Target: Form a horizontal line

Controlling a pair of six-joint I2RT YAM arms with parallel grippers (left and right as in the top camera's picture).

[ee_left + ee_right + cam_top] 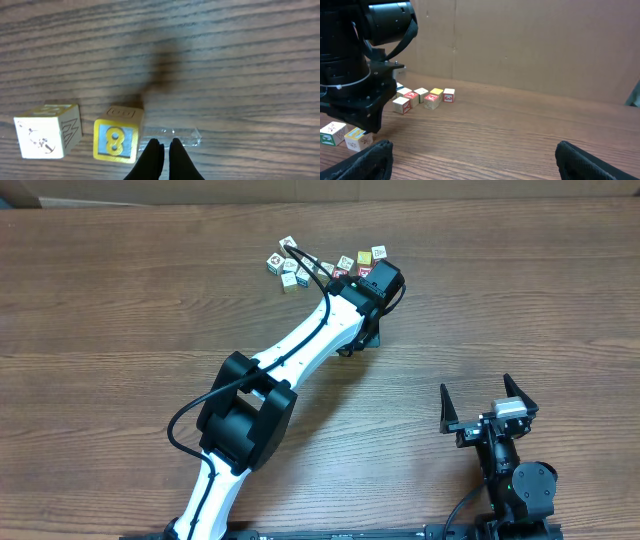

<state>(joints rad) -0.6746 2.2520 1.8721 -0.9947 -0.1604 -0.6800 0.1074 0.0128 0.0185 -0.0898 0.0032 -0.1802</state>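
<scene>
Toward the left of the overhead view lies a loose cluster point(290, 265) of small wooden picture cubes, square-edged, with painted faces. Just right of it the horizontal line point(362, 262) sits as a short row on the far part of the surface point(120, 300), close by the left arm's black wrist. Nearer the robot, a white M cube point(47, 131) stands apart from a yellow-framed 8 cube point(116, 141), and just beside that the left fingers point(152, 160) are pinched together on nothing. A shove from those closed tips would likely spin or skid so light a cube across the smooth woodgrain. Far right, the right fingers point(446, 410) stand wide.
</scene>
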